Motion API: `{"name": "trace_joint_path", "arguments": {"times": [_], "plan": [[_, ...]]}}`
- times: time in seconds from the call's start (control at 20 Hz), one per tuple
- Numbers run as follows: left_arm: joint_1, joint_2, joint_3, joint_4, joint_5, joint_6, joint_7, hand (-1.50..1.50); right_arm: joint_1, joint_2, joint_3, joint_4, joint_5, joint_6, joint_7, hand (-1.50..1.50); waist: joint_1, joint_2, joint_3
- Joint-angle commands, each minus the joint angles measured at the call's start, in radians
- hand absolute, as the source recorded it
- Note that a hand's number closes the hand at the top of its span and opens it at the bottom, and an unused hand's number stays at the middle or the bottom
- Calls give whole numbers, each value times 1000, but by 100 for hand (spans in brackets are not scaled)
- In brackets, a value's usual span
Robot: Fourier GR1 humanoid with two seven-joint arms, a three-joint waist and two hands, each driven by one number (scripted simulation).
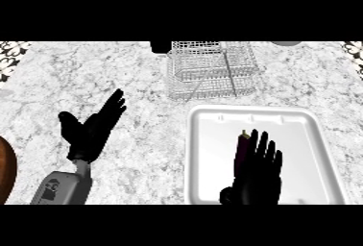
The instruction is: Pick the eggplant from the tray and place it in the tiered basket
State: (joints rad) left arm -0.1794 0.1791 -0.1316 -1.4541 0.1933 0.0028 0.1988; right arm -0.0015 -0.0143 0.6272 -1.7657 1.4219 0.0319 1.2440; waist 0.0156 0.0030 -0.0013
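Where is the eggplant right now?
In the head view, the eggplant lies in the white tray at lower right, just left of the robot's right hand. The wire basket stands beyond the tray.

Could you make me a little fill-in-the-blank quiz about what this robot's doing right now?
1. The eggplant lies on the white ____.
2. The hand nearest the eggplant is the robot's ____ hand.
3. The left hand rests over the bare ____.
4. The wire tiered basket holds ____ eggplant yet.

Missing words: tray; right; counter; no
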Motion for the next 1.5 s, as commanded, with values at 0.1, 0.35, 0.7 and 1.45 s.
{"name": "trace_joint_path", "arguments": {"times": [0.1,0.35,0.7,1.45], "plan": [[5,4,12,-28,10,-2,24,0,-41,14,-35,14,21,36,238,-150,-10,-4,1],[-2,18,35,-10,22,-22,25,0,-53,14,-29,72,34,-21,243,-150,-9,-2,1],[25,-21,-4,-29,-17,5,18,0,-20,14,-14,95,43,-111,238,-150,-12,-4,1],[3,-44,12,13,-45,7,-24,0,-78,14,-209,244,-15,-228,93,-150,-13,1,1]]}}
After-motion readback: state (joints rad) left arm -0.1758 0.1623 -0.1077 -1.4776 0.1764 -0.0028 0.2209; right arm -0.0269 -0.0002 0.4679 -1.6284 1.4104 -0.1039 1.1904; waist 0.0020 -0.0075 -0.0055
